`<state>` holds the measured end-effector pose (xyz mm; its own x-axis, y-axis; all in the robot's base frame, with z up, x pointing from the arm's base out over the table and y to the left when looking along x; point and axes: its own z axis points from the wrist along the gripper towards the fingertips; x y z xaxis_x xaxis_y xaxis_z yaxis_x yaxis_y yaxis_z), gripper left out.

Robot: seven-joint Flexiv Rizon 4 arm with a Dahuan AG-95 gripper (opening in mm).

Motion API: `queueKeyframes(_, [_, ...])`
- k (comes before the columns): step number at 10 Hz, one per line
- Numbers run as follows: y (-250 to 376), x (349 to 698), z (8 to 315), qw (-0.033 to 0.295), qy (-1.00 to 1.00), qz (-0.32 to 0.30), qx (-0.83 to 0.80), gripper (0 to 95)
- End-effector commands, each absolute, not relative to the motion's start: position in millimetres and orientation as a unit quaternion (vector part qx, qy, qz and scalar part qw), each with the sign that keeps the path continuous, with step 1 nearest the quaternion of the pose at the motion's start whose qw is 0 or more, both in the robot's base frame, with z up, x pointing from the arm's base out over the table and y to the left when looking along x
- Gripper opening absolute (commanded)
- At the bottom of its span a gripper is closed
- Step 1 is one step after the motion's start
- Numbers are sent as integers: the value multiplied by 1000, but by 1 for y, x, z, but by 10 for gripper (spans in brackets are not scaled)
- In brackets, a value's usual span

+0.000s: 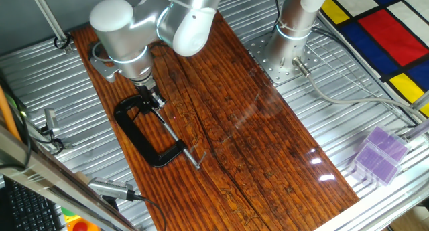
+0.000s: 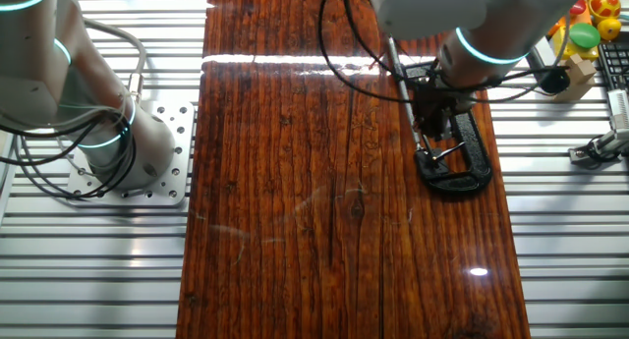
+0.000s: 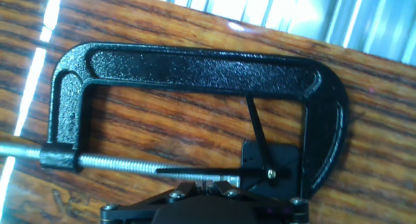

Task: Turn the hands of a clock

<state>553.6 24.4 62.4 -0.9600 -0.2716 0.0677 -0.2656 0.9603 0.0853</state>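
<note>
Black C-clamp (image 3: pixel 195 71) lies on the wooden table (image 1: pixel 268 130), holding the small clock (image 3: pixel 272 164) in its jaw, gripper (image 1: pixel 151 100) poised just above, its opening impossible to tell.

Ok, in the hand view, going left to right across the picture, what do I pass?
Bare end of the clamp's screw → threaded collar of the C-clamp → long clock hand → clock's centre pin → curved right end of the clamp frame.
</note>
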Motion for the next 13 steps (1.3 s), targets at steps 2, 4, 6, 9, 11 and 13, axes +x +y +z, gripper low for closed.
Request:
queueKeyframes(2, [24, 538, 79, 49, -991, -39, 117, 0])
queueKeyframes(4, [28, 528, 93, 57, -993, -41, 99, 0])
queueKeyframes(6, [30, 520, 101, 58, -993, -41, 94, 0])
queueKeyframes(9, [31, 500, 107, 57, -993, -40, 91, 0])
queueKeyframes(11, [32, 488, 111, 58, -994, -38, 87, 0])
queueKeyframes(13, [37, 478, 118, 57, -994, -36, 83, 0])
